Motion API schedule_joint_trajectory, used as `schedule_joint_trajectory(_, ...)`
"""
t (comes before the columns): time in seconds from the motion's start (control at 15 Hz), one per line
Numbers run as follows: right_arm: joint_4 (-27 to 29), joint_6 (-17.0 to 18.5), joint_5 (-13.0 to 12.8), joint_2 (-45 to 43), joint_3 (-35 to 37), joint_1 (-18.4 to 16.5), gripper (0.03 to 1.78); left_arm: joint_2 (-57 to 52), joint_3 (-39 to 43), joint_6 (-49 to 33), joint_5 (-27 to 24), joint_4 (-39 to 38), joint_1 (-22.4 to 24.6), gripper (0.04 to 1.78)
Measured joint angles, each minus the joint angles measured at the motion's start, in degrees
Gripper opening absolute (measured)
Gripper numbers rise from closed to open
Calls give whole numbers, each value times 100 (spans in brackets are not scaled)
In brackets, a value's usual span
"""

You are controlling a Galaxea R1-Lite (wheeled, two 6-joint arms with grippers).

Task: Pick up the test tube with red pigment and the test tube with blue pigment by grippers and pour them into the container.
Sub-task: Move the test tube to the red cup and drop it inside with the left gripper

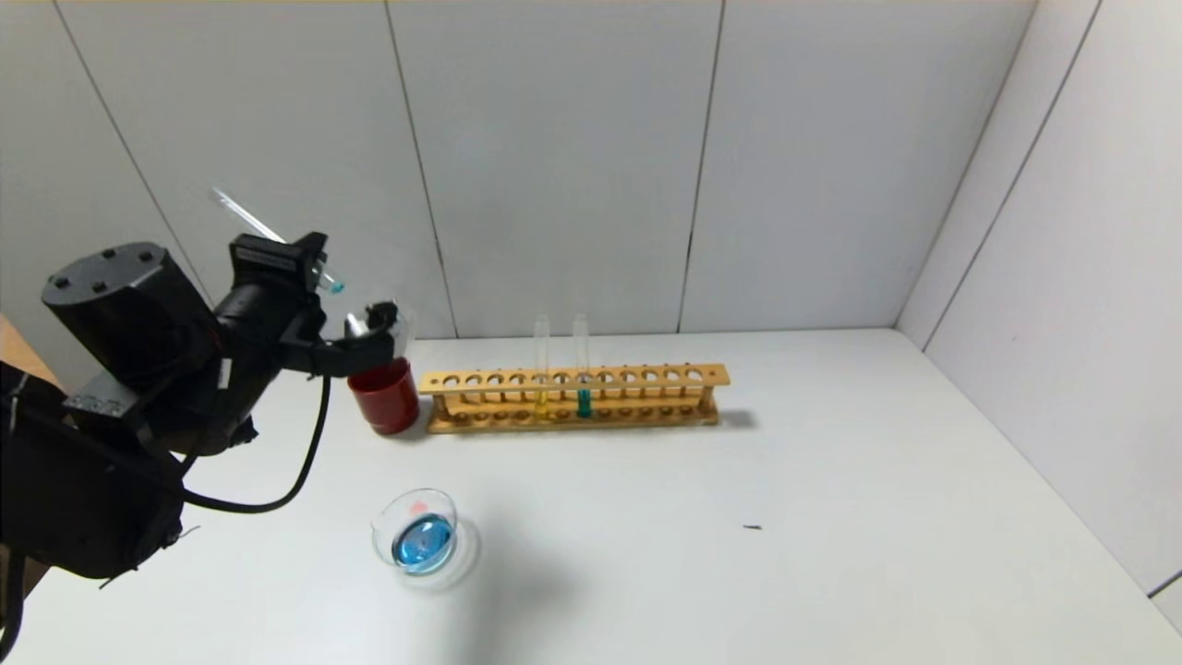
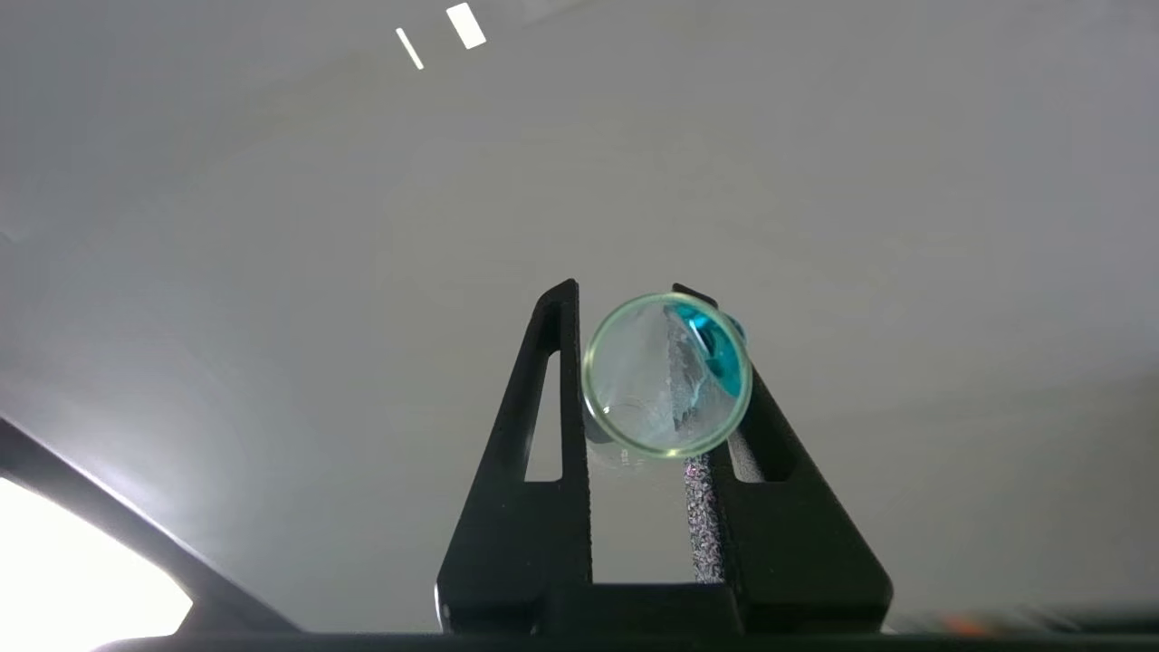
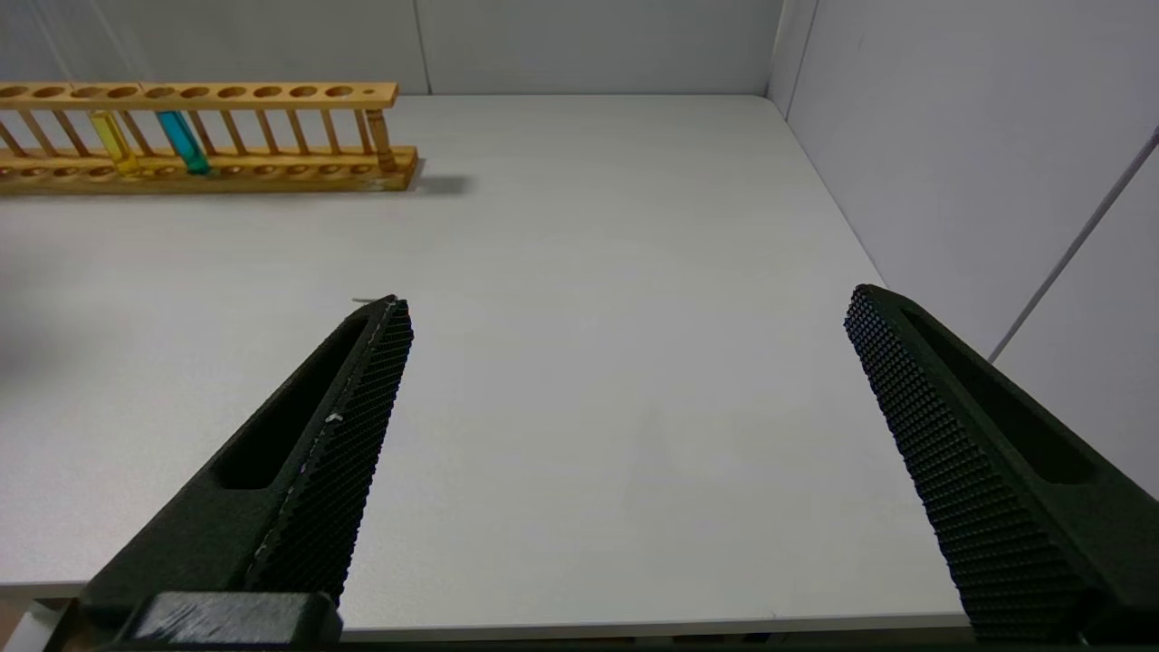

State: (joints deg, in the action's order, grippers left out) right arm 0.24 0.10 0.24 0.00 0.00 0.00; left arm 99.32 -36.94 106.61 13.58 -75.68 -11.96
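My left gripper (image 1: 309, 263) is raised at the back left, above and left of the red cup. It is shut on the test tube with blue pigment (image 1: 247, 215), which is tilted and nearly empty, with a blue remnant at its round end. In the left wrist view the tube's open mouth (image 2: 634, 380) sits between the fingers of the gripper (image 2: 631, 288). The container (image 1: 382, 528), a low clear glass dish, stands at the front left and holds blue liquid. The red test tube is not in view. My right gripper (image 3: 627, 297) is open and empty over the front right of the table.
A wooden rack (image 1: 646, 376) at the back holds a yellow tube (image 1: 541, 365) and a teal tube (image 1: 582, 365); the rack also shows in the right wrist view (image 3: 272, 172). A dark red cup (image 1: 386, 397) stands at the rack's left end. Walls close the back and right.
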Motion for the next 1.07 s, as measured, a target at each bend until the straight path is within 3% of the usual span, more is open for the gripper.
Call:
schedule_joint_trajectory(0.13, 2, -2, 0, 0, 0, 0, 175, -318, -573, -1257, 855, 1072, 0, 33)
schedule_joint_trajectory(0.27, 2, 0, 0, 0, 0, 0, 175, -496, -1182, -2582, 1285, 2149, 6, 33)
schedule_joint_trajectory(0.53, 2, 0, -2, 0, 0, 0, 175, -621, -2097, -5661, 1241, 4344, 22, 33)
schedule_joint_trajectory(0.73, 2, -2, 0, 0, 0, 0, 175, -635, -2313, -7853, 0, 5085, 149, 33)
schedule_joint_trajectory(0.93, 2, 0, -2, 0, 0, 0, 175, -406, -2343, -9553, -1421, 4940, 568, 33)
schedule_joint_trajectory(1.07, 2, 0, -2, 0, 0, 0, 175, -106, -2342, -10068, -1826, 4514, 736, 33)
